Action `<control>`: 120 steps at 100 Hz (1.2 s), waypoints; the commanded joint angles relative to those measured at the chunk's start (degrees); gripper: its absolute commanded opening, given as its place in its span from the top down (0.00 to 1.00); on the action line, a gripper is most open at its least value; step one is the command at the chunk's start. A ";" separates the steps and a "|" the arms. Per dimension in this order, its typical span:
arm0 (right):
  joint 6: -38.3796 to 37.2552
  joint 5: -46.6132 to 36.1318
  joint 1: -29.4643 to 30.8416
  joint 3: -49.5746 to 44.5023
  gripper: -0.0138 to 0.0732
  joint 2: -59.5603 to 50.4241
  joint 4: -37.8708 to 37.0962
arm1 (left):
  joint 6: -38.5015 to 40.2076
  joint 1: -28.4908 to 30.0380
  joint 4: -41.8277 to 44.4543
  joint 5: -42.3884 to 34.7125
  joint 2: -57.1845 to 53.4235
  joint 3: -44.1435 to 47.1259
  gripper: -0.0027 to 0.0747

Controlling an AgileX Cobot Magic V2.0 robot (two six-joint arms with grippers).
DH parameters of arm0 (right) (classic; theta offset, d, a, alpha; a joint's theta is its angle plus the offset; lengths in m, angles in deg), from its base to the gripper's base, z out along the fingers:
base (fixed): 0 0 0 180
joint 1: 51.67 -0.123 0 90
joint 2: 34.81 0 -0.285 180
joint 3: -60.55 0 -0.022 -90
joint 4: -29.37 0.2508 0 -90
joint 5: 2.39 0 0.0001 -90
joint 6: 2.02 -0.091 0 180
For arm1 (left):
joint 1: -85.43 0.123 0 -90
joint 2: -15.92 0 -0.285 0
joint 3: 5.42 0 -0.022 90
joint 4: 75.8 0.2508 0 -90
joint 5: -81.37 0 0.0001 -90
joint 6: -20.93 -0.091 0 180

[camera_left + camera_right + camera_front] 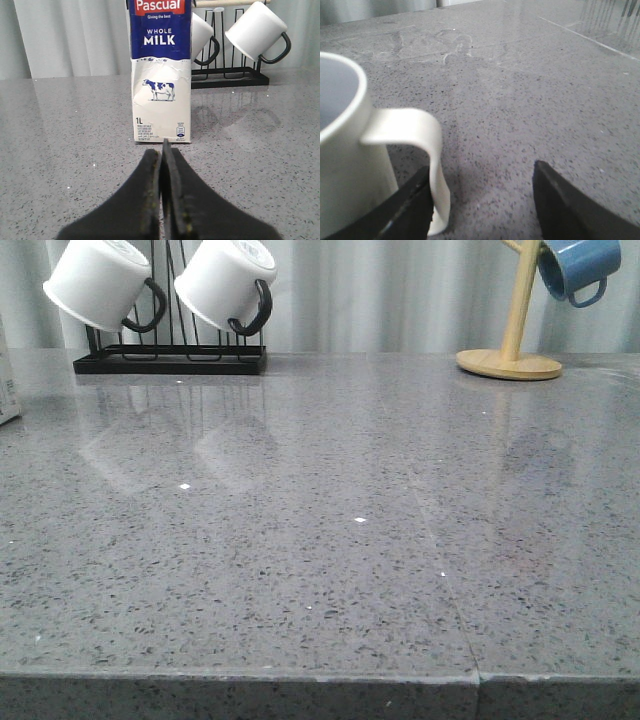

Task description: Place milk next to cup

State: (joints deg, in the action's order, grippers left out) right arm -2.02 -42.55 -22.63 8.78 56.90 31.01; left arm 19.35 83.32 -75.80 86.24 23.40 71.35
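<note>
The left pincer (pixel 163 150), fingers pressed together and empty, points at the milk (pixel 161 75) standing upright just ahead on the grey bench (pixel 60 130). The right pincer (pixel 482 192) gapes open, the cup (pixel 350 165) handle beside one finger. White mugs (pixel 257 30) hang behind the milk.

A tall white milk carton with a blue top (pixel 161 75) is cut off at the top edge of the left wrist view, and its small print is too fine to read. In the front view only a sliver of a white box (pixel 8 380) shows at the left edge. The large white ceramic mug (pixel 347 165) runs off the right wrist picture, its lettering hidden.
</note>
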 commanded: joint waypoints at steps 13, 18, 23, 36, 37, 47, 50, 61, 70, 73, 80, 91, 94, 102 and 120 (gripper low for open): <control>0.64 -4.91 0.13 3.98 0.57 1.44 -0.69 | 0.16 0.32 0.00 -4.87 -1.66 3.48 0.99; 0.64 -4.91 0.13 3.98 0.70 1.44 -0.69 | 0.16 0.32 0.00 -4.87 -1.66 3.48 0.99; 0.58 -4.91 0.13 3.98 0.81 1.44 -0.69 | 0.16 0.32 0.00 -4.87 -1.66 3.48 0.99; 0.00 -4.91 0.13 3.98 0.91 1.23 -0.76 | 0.16 0.32 0.00 -4.87 -1.66 3.48 0.99; 0.00 -4.91 0.13 3.98 0.92 1.24 -0.81 | 0.16 0.32 0.00 -4.87 -1.66 3.48 0.99; -2.48 -4.56 -0.68 3.91 0.92 -0.35 -1.01 | 0.16 0.32 0.00 -4.87 -1.66 3.48 0.99; -3.23 -4.13 -1.21 3.91 0.92 -1.39 -1.33 | 0.16 0.32 0.00 -4.87 -1.66 3.48 0.99; -3.53 -2.75 -4.23 3.91 0.92 -4.94 -5.17 | 0.16 0.32 0.00 -4.87 -1.66 3.48 0.99; -3.53 -2.49 -7.90 3.91 0.92 -7.74 -8.55 | 0.16 0.32 0.00 -4.87 -1.66 3.48 0.99; -3.64 -2.44 -9.28 3.91 0.92 -8.45 -8.96 | 0.16 0.32 0.00 -4.87 -1.66 3.48 0.99; -3.64 -2.32 -13.22 3.91 0.92 -9.76 -8.96 | 0.16 0.32 0.00 -4.87 -1.66 3.48 0.99; -3.64 -2.17 -19.75 3.91 0.92 -10.06 -8.96 | 0.16 0.32 0.00 -4.87 -1.66 3.48 0.99; -3.64 -1.81 -21.49 3.91 0.92 -9.99 -8.96 | 0.16 0.32 0.00 -4.87 -1.66 3.48 0.99; -3.64 -1.45 -26.38 3.91 0.92 -9.94 -8.96 | 0.16 0.32 0.00 -4.87 -1.66 3.48 0.99; -3.64 -1.83 -33.47 4.60 0.92 -7.69 -8.87 | 0.16 0.32 0.00 -4.87 -1.66 3.48 0.99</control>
State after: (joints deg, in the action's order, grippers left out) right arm -5.38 -39.53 -53.93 11.27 49.35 22.28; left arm 19.35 83.32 -75.80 86.24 23.40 71.35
